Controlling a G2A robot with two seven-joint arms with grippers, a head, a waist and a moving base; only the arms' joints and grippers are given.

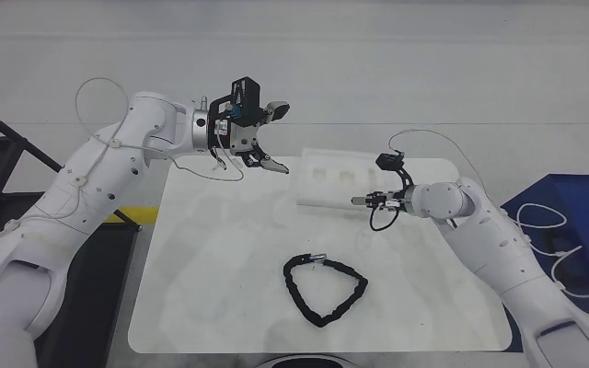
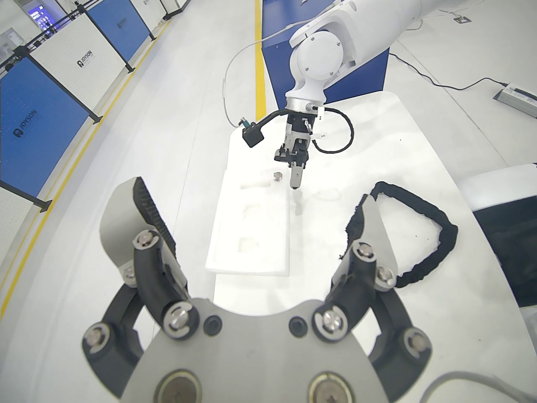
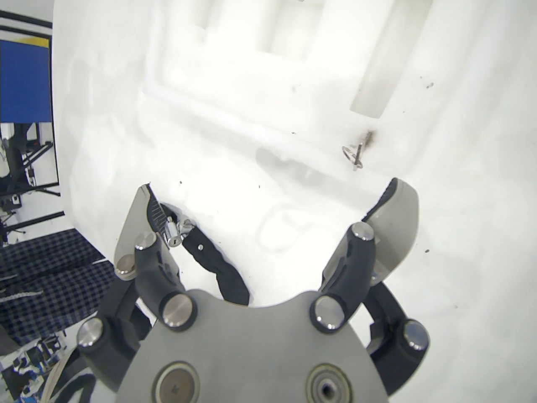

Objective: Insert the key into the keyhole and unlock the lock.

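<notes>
Left hand (image 1: 279,138) and right hand (image 3: 270,186) gape empty; the right's finger (image 3: 136,215) half hides the keyhole end of the chain lock (image 3: 222,270).

The chain lock (image 3: 218,262) lies partly hidden behind the right hand (image 3: 270,186), the key (image 3: 356,156) tiny.

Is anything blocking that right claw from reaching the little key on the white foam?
Nothing visible does. The right gripper is open, and the key sits at the edge of the foam tray ahead of it, with only bare white surface between. The chain lock lies clear of that path.
</notes>
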